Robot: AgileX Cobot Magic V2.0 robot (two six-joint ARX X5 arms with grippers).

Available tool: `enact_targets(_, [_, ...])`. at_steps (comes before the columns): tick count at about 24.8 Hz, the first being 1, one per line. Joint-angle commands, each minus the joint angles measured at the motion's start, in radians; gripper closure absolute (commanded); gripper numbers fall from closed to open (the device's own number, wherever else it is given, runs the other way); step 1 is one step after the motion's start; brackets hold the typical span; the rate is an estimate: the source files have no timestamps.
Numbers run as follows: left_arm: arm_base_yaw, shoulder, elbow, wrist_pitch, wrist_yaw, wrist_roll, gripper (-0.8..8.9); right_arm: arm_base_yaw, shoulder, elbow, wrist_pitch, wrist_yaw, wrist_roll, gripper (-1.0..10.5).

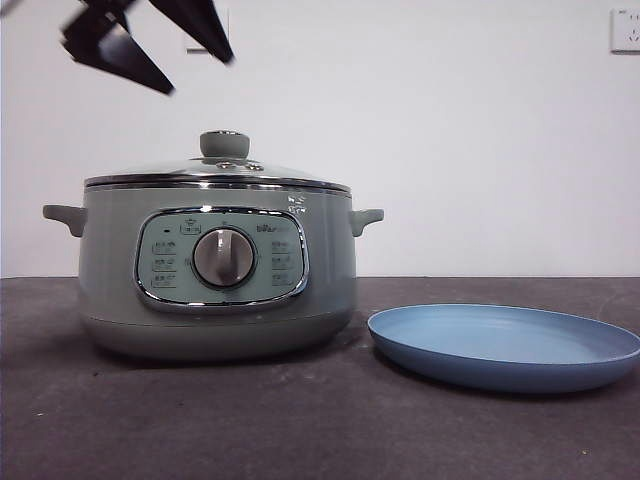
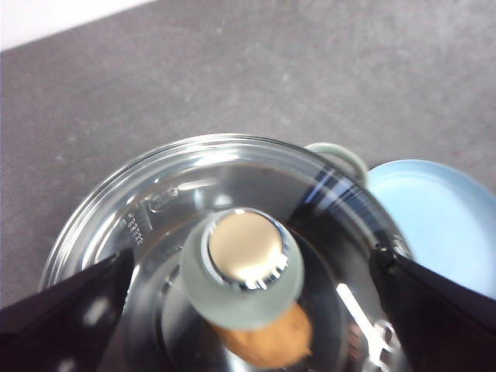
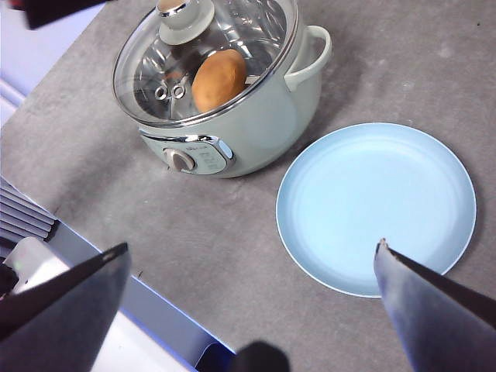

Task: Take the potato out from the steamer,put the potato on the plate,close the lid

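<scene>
- One potato (image 3: pixel 219 80) inside lidded steamer (image 1: pixel 215 270), lid (image 1: pixel 218 170) on; one bare plate (image 1: pixel 505 345) right.
- Left gripper (image 2: pixel 248 302) above knob, spread wide, empty.
- Right gripper (image 3: pixel 252 271) high, wide apart, empty.
- Potato hidden in front view.

Potato (image 2: pixel 267 341) half hidden under lid knob (image 2: pixel 242 267); left hand (image 1: pixel 150 45) blurred, cut off at frame top.

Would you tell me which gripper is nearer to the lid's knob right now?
Left. The left gripper hovers open directly above the lid's knob, jaws on either side. The right gripper hangs open, high over the table by the plate, well away.
</scene>
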Motion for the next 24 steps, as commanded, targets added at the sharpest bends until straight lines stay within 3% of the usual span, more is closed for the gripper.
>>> enact_targets(1, [-0.016, 0.057, 0.014, 0.026, -0.014, 0.031, 1.76, 0.002, 0.0, 0.002, 0.002, -0.001, 0.006, 2.9])
enact_targets(12, [-0.051, 0.161, 0.014, 0.064, -0.064, 0.041, 1.92, 0.002, 0.002, 0.002, 0.003, 0.0, 0.006, 2.9])
enact_targets(13, [-0.051, 0.161, 0.014, 0.059, -0.064, 0.041, 2.62, 0.002, 0.003, 0.002, 0.003, 0.0, 0.006, 2.9])
enact_targets(15, [-0.052, 0.161, 0.014, 0.045, -0.063, 0.041, 5.03, 0.002, 0.004, 0.002, 0.003, 0.0, 0.006, 2.9])
enact_targets(16, [-0.055, 0.161, 0.014, 0.04, -0.063, 0.041, 5.56, 0.002, 0.004, 0.002, 0.003, 0.0, 0.006, 2.9])
enact_targets(21, [-0.056, 0.161, 0.014, 0.039, -0.062, 0.04, 8.09, 0.002, 0.004, 0.002, 0.003, 0.003, 0.006, 2.9])
enact_targets(24, [-0.056, 0.161, 0.014, 0.039, -0.061, 0.037, 8.22, 0.002, 0.004, 0.002, 0.003, 0.003, 0.006, 2.9])
